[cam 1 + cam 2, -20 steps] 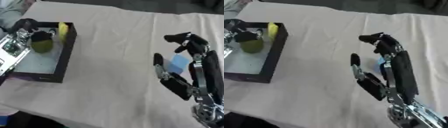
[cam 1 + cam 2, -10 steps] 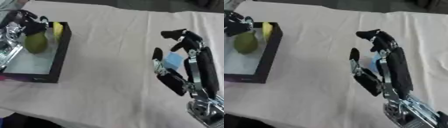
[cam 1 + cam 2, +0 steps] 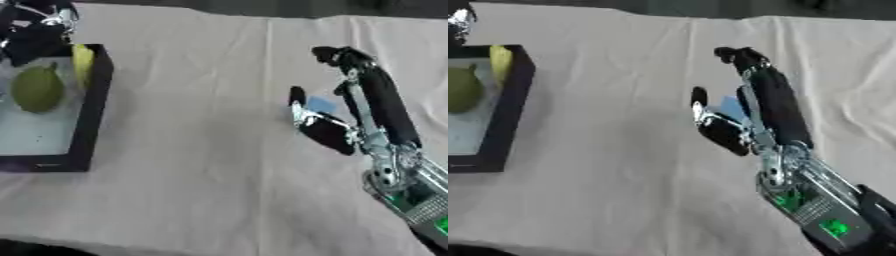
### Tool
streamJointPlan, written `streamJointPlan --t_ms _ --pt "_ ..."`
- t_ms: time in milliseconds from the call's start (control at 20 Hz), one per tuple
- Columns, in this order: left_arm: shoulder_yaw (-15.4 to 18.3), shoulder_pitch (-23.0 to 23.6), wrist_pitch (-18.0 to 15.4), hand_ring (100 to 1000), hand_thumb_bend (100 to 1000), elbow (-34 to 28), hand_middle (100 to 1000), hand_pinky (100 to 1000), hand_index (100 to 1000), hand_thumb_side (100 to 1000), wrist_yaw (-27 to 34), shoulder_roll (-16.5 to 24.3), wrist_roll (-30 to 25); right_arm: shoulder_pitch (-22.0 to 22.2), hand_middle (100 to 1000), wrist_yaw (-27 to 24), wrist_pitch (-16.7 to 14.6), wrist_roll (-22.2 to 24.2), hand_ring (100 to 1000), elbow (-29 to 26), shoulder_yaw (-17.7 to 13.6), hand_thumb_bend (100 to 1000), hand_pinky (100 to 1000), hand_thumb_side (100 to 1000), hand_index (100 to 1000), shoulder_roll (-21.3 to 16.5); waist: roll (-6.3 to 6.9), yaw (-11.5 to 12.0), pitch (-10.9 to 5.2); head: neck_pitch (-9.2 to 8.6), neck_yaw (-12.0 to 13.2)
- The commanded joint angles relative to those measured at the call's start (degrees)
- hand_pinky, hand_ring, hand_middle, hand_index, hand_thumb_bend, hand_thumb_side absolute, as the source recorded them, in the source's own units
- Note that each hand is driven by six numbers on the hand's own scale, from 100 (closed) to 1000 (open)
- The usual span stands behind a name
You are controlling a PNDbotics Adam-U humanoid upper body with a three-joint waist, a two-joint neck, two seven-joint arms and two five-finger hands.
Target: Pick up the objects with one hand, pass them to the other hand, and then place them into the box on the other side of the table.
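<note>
Our left hand (image 3: 39, 30) sits at the box's far corner, its fingers too blurred to tell. Just below it, inside the box (image 3: 94, 107), lie a green pear (image 3: 37, 90) and a yellow piece (image 3: 82, 62). The pear looks smooth and bruisable; we judge it is best cupped round its belly. Well right, our right hand (image 3: 337, 117) is open, holding nothing.
</note>
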Motion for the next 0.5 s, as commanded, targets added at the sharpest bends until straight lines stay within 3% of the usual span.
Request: streamJointPlan --t_ms 50,200,500 --pt "0.1 -0.3 6.7 796 100 -2.1 713 784 770 483 1.3 2.5 7.6 -1.2 772 0.1 2.8 8.5 833 -1.2 -3.0 207 627 327 863 -2.8 0.28 0.0 -1.65 0.32 -0.7" --pt "-0.1 -0.1 7.0 797 100 -2.6 711 784 768 484 1.7 2.6 7.8 -1.6 794 0.0 3.0 15.2 853 -1.2 -5.0 272 696 298 873 -5.5 0.08 -0.1 -1.88 0.44 -0.8" --pt "-0.7 -0.2 7.4 798 100 -2.7 709 787 765 483 1.7 2.5 7.3 -2.8 814 1.2 4.3 30.6 873 -1.2 -6.5 353 827 336 884 -9.6 -0.21 0.1 -2.16 0.71 -0.9"
